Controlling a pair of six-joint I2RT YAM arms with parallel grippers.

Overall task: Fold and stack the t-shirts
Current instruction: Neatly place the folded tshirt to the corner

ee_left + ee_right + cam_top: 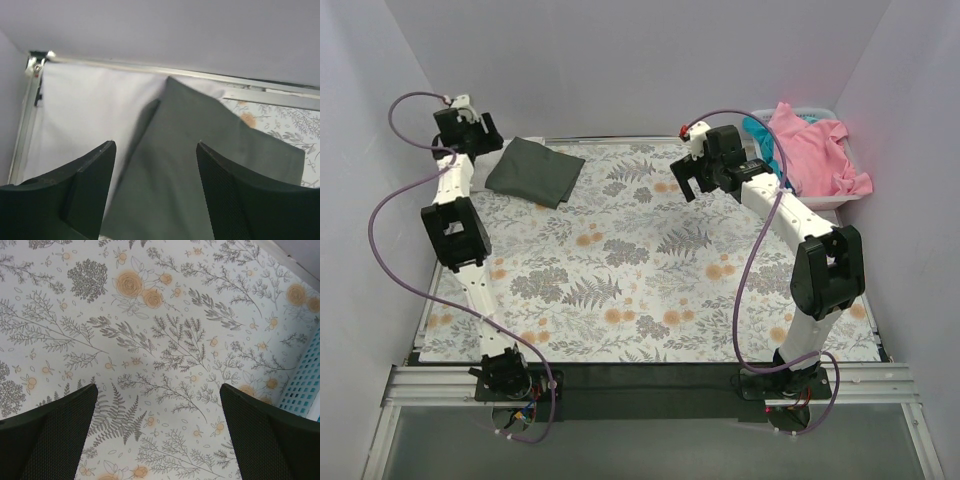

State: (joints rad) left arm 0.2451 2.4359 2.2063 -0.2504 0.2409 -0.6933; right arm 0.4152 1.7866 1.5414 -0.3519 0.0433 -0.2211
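Observation:
A dark charcoal grey t-shirt (534, 171) lies folded at the back left of the floral cloth; it also shows in the left wrist view (200, 165). My left gripper (470, 138) hovers at its left edge, open and empty (155, 145). A pink t-shirt (810, 150) is heaped in the white basket (820, 203) at the back right, with a teal t-shirt (762, 135) under it. My right gripper (688, 180) is open and empty above bare cloth (157, 387), left of the basket. A white t-shirt shows under and beside the dark one.
The floral table cloth (650, 270) covers the table. The basket's mesh wall (302, 385) shows at the right edge of the right wrist view. Grey walls close in at the back and both sides. A metal rail (240, 80) runs along the table's back edge.

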